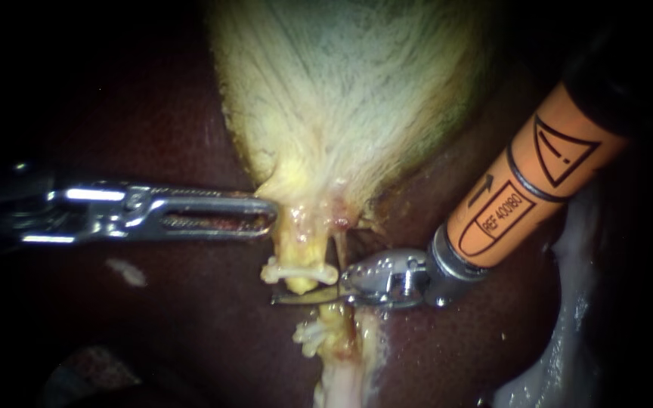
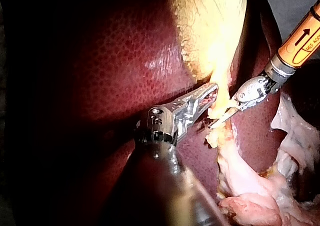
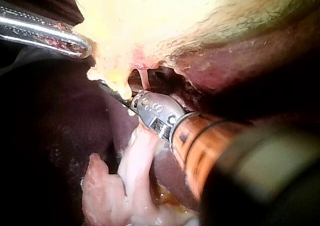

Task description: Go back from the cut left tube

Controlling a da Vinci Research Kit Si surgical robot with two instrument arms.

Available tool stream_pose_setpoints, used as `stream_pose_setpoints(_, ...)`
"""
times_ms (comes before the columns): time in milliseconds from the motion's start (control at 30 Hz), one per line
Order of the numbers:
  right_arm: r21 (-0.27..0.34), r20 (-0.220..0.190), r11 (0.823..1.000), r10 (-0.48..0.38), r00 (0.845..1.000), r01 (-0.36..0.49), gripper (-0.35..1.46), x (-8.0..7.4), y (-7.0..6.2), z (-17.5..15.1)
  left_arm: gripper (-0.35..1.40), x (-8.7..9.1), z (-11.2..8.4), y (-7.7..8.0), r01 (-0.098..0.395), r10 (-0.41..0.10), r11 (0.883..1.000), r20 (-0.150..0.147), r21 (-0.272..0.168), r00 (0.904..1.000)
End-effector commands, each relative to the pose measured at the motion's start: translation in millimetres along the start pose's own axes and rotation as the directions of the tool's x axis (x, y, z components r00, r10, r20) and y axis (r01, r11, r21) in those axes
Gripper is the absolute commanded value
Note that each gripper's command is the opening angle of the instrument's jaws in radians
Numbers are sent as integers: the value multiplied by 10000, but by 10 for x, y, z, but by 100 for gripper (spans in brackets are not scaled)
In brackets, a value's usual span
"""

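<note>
Steel blades of my right instrument (image 1: 290, 298) lie closed inside the yellowish left tube's (image 1: 300, 243) cut, shaft leading off rightward. My left instrument (image 1: 268, 215) grips the pale gallbladder (image 1: 341, 98) above.

My right instrument (image 1: 296, 298) has blades closed (thin, flat); left instrument (image 1: 270, 215) lies level.

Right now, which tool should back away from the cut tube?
Right. The right instrument has its tip in the gap of the cut left tube. The left instrument is shut on the gallbladder, above the cut.
</note>
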Motion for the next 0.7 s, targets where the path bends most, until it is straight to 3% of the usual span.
stream_pose_setpoints(33,-3,-3,10000,0,10000,0,-35,0,0,0,-35,0,0,0,5,-5,10000,-7,6,10000)
stream_pose_setpoints(367,15,1,10000,-12,10000,12,-33,-1,-1,-1,-35,0,0,0,5,-5,10000,-7,7,10000)
stream_pose_setpoints(433,14,33,10000,44,10000,-45,24,-1,-2,-2,-35,0,0,0,5,-5,10000,-7,7,10000)
stream_pose_setpoints(467,21,5,9999,101,9999,-101,39,-1,-2,-2,-35,0,0,0,5,-5,10000,-7,7,10000)
stream_pose_setpoints(700,21,6,9999,99,10000,-99,67,-2,-1,-3,-35,0,0,0,5,-5,10000,-6,6,10000)
